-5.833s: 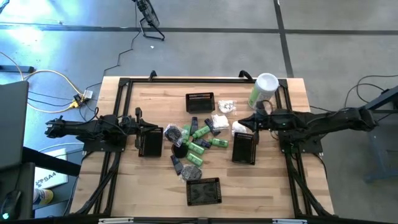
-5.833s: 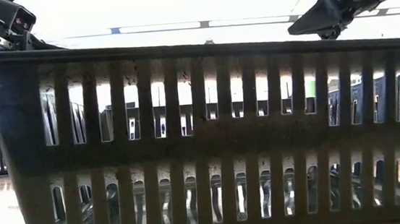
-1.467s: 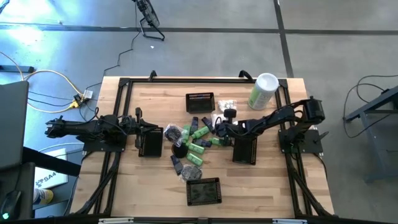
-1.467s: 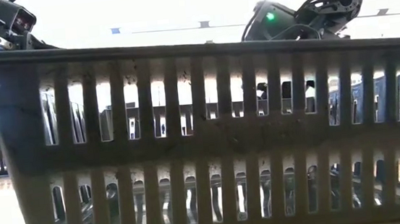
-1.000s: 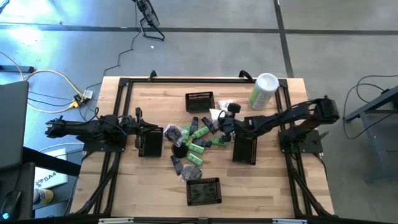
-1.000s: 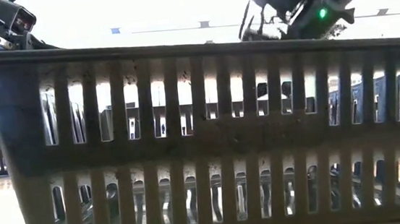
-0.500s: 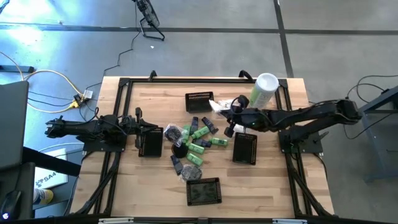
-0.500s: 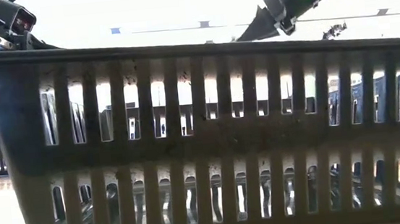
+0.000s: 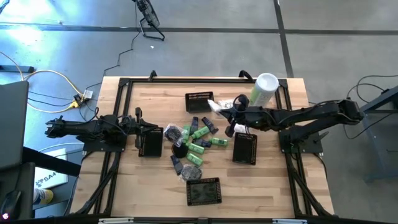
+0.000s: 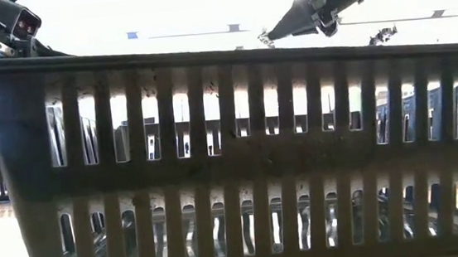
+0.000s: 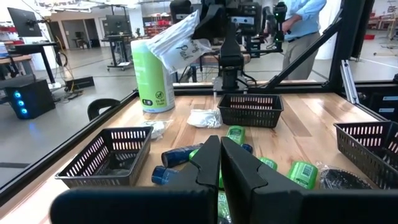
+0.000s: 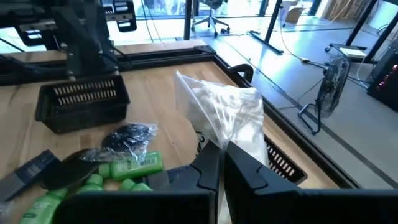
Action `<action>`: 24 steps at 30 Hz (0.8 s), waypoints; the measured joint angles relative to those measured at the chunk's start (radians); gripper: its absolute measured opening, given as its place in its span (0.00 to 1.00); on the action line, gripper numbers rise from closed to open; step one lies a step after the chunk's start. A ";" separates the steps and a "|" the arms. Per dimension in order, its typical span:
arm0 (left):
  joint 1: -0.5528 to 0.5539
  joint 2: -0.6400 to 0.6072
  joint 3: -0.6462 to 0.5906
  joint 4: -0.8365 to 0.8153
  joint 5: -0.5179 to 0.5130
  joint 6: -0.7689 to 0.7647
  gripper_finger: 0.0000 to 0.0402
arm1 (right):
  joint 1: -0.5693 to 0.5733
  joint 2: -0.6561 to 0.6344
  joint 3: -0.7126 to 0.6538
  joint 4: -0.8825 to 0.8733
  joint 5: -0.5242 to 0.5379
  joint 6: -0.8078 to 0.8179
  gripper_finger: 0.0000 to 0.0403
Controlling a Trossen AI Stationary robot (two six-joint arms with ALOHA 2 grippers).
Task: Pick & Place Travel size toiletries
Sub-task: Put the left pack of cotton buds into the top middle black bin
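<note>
The travel size toiletries [image 9: 194,142] lie in a loose heap at the table's middle: green bottles, black tubes and dark round pieces. My right gripper [image 9: 224,111] hangs above the heap's far right side, shut on a white crinkly packet [image 12: 219,115], which also shows in the left wrist view [image 11: 179,41] and as a white patch [image 9: 213,104] from above. My left gripper [image 11: 221,163] waits shut and level at the table's left, beside the left basket [image 9: 149,143]. My right gripper pinches one end of the white packet [image 12: 224,142] between its two fingers. The fingers come from the table's right, slanting a little downward. The rest of the packet juts out beyond the fingertips, crumpled, lifted clear of the table.
Black mesh baskets stand at the far middle [image 9: 199,102], at the right [image 9: 245,148] and at the near middle [image 9: 203,190]. A tall pale-green canister with a white lid [image 9: 263,90] stands at the far right. The near basket's wall [image 10: 231,153] fills the low view.
My right gripper has gone toward the table's middle, rolling about its own line as it went. It has closed on the white packet, which has been lifted clear of the table.
</note>
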 joint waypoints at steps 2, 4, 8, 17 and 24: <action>0.000 0.000 0.000 0.000 0.000 0.000 0.03 | 0.000 0.000 0.000 0.017 -0.010 0.000 0.01; 0.000 0.000 0.000 0.000 0.000 0.000 0.03 | 0.000 0.000 0.000 0.043 -0.012 -0.001 0.01; 0.000 0.000 0.000 0.000 0.000 0.000 0.03 | 0.000 0.000 0.000 0.076 -0.014 -0.011 0.01; 0.000 0.000 0.001 -0.008 0.003 0.000 0.03 | -0.010 0.001 0.000 0.098 -0.012 0.009 0.01; 0.000 0.000 0.001 -0.010 0.004 0.000 0.03 | -0.010 0.001 0.000 0.097 -0.011 0.023 0.01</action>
